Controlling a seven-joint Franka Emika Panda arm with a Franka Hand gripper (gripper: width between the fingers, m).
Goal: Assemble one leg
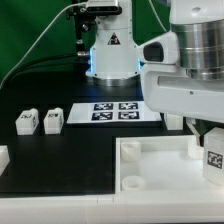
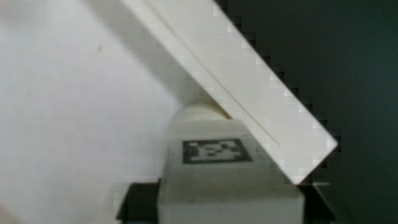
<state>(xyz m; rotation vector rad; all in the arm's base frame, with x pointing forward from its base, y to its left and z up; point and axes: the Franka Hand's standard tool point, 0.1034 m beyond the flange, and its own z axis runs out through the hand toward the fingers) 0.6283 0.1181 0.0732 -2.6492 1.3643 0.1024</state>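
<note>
My gripper is shut on a leg, a chunky white block with a black-and-white tag facing the wrist camera. Dark fingers press its two sides. In the exterior view the gripper holds this leg upright at the near right corner of the large white tray-like part. The leg stands against the part's raised rim. Whether it sits in a socket is hidden. Two more legs stand on the black table at the exterior view's left.
The marker board lies flat behind the tray-like part. The robot base stands at the back with cables beside it. Another white piece shows at the exterior view's left edge. The arm's bulky wrist hangs over the right side.
</note>
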